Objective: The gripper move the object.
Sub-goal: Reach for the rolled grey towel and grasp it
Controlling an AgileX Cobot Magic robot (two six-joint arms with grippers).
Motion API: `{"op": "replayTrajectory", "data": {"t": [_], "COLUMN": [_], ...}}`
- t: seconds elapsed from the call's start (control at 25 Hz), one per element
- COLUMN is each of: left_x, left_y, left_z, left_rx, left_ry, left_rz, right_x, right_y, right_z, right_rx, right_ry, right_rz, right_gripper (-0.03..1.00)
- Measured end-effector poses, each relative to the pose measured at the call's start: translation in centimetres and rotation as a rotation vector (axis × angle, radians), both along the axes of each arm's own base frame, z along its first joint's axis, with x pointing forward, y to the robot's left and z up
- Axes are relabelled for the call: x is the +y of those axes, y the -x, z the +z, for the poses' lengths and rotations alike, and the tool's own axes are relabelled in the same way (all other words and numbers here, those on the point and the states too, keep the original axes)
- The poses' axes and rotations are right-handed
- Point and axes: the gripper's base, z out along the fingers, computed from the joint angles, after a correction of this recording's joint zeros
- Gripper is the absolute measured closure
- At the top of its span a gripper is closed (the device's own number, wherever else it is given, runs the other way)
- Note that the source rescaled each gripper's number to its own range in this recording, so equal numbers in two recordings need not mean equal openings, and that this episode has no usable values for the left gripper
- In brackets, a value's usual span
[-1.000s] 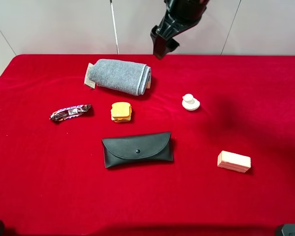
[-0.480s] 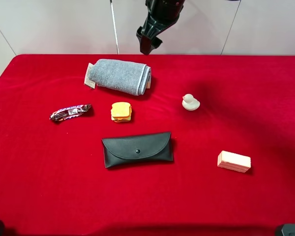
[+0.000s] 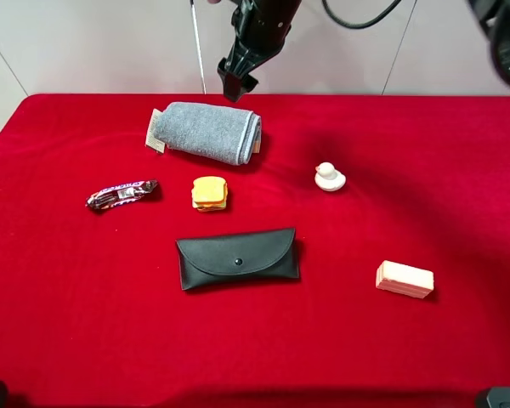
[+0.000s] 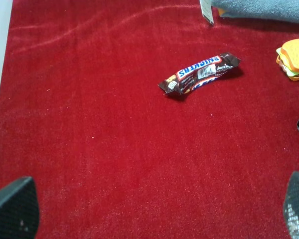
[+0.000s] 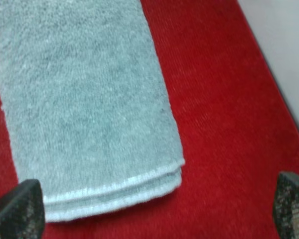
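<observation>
The grey rolled towel [image 3: 208,132] lies at the back left of the red table, with its tan tag at its left end. My right gripper [image 3: 235,85] hangs above the towel's far right edge, not touching it. In the right wrist view the towel [image 5: 84,109] covers only the left part of the frame and the two fingertips are wide apart, so the right gripper [image 5: 154,206] is open and empty. My left gripper [image 4: 154,209] is open and empty over bare cloth, with the towel's edge [image 4: 264,7] far from it.
A Snickers bar [image 3: 121,194], a toy sandwich [image 3: 209,193], a flat black snap pouch [image 3: 237,257], a white toy duck [image 3: 329,177] and a pink block [image 3: 405,279] lie on the red table [image 3: 459,170]. A pale wall stands behind.
My right gripper has moved left along the back of the table, from right of the towel to above its far right edge. The objects have not moved.
</observation>
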Motion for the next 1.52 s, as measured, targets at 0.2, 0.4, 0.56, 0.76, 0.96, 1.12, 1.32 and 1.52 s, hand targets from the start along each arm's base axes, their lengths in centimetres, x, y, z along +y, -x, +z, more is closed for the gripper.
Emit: {"op": "replayTrajectory", "data": {"t": [0.2, 0.4, 0.56, 0.76, 0.96, 1.12, 1.32, 1.52], "left_x": [0.0, 0.0, 0.0, 0.0, 0.0, 0.0, 0.0, 0.0], "left_y": [0.0, 0.0, 0.0, 0.0, 0.0, 0.0, 0.0, 0.0], "left_z": [0.0, 0.0, 0.0, 0.0, 0.0, 0.0, 0.0, 0.0], "left_rx": [0.000, 0.000, 0.000, 0.000, 0.000, 0.000, 0.000, 0.000], "left_ry": [0.000, 0.000, 0.000, 0.000, 0.000, 0.000, 0.000, 0.000], "left_rz": [0.000, 0.000, 0.000, 0.000, 0.000, 0.000, 0.000, 0.000], "right_x": [0.7, 1.1, 1.4, 1.7, 1.8, 1.7, 1.1, 1.0], "right_y": [-0.8, -1.3, -1.5, -1.8, -2.0, -2.2, -2.7, -2.7], "right_z": [-1.5, -2.7, -3.6, -5.1, -6.5, -6.8, -7.7, -8.9], "right_rx": [0.003, -0.012, -0.018, -0.012, 0.000, -0.002, 0.017, 0.057], "right_ry": [-0.018, -0.039, -0.044, -0.056, -0.057, -0.061, -0.058, -0.053], "right_rz": [0.005, -0.001, 0.012, 0.019, 0.015, 0.009, -0.007, -0.015], "right_gripper": [-0.03, -0.03, -0.03, -0.03, -0.03, -0.03, -0.03, -0.03]}}
